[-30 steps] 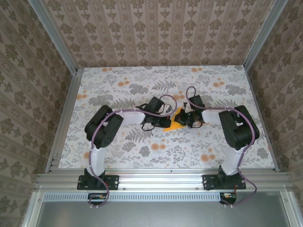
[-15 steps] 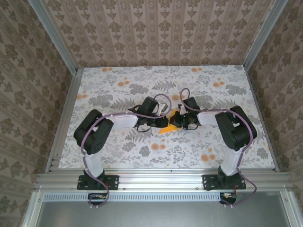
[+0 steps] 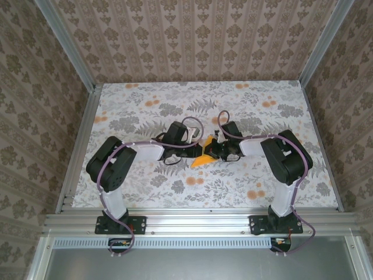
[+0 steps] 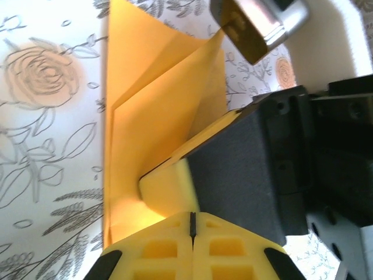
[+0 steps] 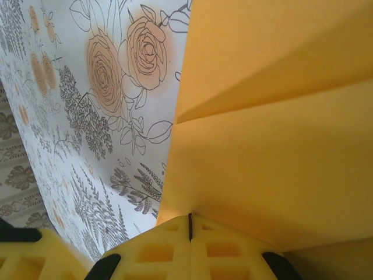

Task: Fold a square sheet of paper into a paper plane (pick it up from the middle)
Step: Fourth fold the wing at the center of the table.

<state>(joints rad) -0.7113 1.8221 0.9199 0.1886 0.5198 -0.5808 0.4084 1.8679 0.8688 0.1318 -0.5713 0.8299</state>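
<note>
I was mid-fold, with left gripper (image 4: 191, 226) and right gripper (image 5: 189, 226) both clenched on the creased sheet of paper (image 4: 157, 105), and I judged the next move needed edges aligned and pressed flat.

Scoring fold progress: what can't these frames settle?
- Creased orange-yellow paper sheet: top view, outline mostly under both pincers, folds too small.
- Right pincer: right wrist view, paper lies behind its fingers; grip unclear.
- Left pincer: left wrist view, its yellow fingers hide the contact; grip unclear.

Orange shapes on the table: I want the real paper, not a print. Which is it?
The paper mid-table: bright, solid, creased. The rest are pale flower prints.
</note>
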